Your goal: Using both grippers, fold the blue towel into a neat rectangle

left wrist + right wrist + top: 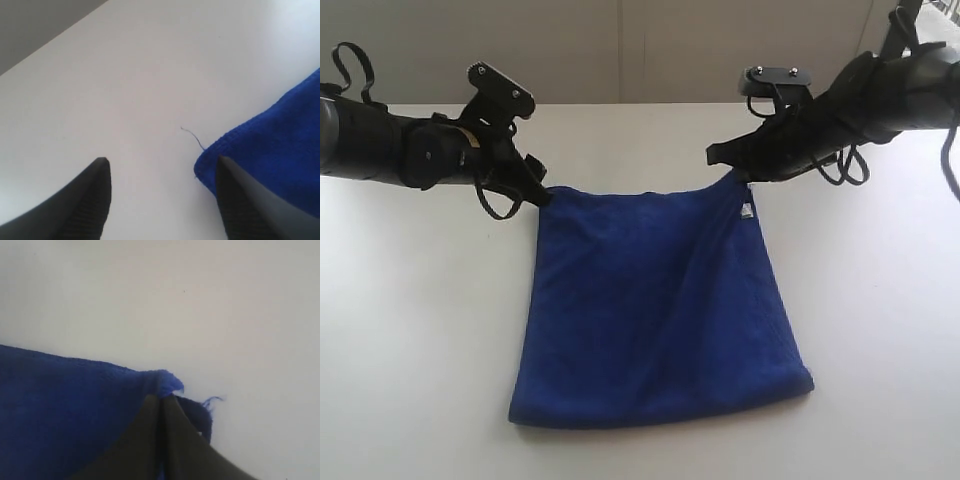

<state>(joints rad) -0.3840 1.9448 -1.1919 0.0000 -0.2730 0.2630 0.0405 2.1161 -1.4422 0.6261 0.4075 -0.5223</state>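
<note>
With the right gripper [161, 399] clenched on a corner of the blue towel [660, 310] and the left gripper [161, 162] spread wide (holding nothing), any lift could skew the fold.

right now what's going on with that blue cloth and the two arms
Two robot arms are working on a blue towel that lies on a white table, seemingly already folded over once. The right gripper is shut on the towel's far right corner. The left gripper is open at the far left corner and is not gripping it.
</note>
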